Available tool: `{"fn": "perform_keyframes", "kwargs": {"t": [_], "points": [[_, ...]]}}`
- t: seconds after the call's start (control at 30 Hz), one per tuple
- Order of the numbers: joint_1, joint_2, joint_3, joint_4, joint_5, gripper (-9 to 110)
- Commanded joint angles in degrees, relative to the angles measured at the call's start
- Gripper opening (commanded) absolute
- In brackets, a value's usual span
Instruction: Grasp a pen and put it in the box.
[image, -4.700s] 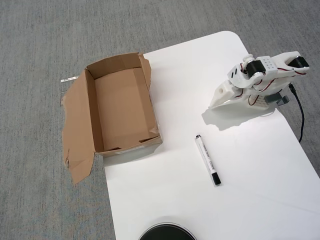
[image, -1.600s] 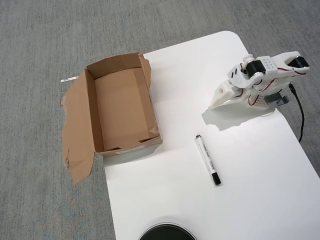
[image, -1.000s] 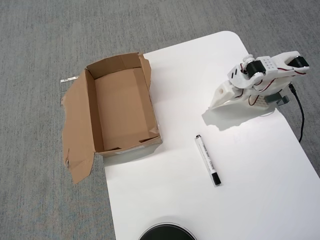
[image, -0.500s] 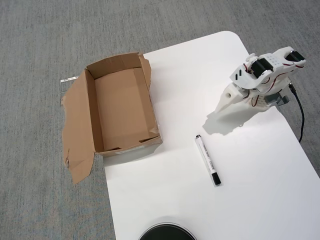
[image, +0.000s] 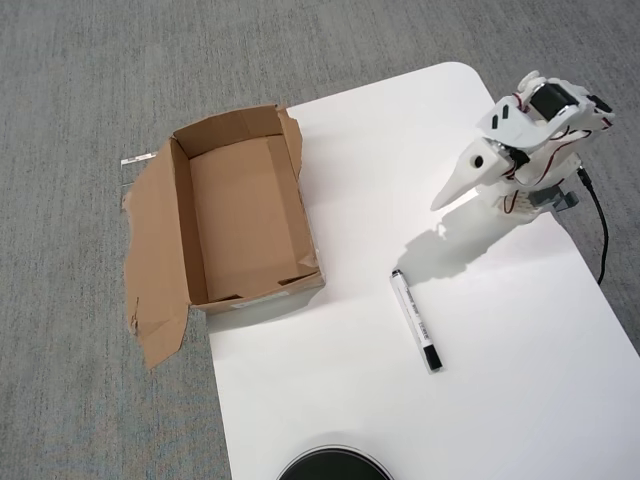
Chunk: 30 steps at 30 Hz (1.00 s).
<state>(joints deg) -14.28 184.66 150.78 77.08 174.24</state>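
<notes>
Overhead view: arm has lifted off its folded rest over the last second — tool (image: 445, 200) now raised, tip angled down toward the pen (image: 415, 321); fingers look pressed together, empty. Pen lies flat on the white surface (image: 520, 400), untouched, well apart from the empty box (image: 245, 215) — reach just starting.

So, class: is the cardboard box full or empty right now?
Empty. The box shows only its bare brown floor, and the pen lies outside it on the white table.
</notes>
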Motion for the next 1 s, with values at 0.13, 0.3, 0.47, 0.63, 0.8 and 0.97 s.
{"fn": "perform_keyframes", "kwargs": {"t": [0.13,0.3,0.47,0.63,0.8,0.97], "points": [[-0.40,-17.05,-19.03,0.53,-0.04,0],[-2.68,-25.22,-27.11,0.53,-0.04,0],[-6.64,-33.13,-33.18,0.53,0.13,0],[-10.77,-38.58,-36.61,0.53,0.13,1],[-15.42,-41.84,-36.69,0.44,0.13,1],[-19.20,-45.26,-36.69,-0.26,0.13,1]]}}
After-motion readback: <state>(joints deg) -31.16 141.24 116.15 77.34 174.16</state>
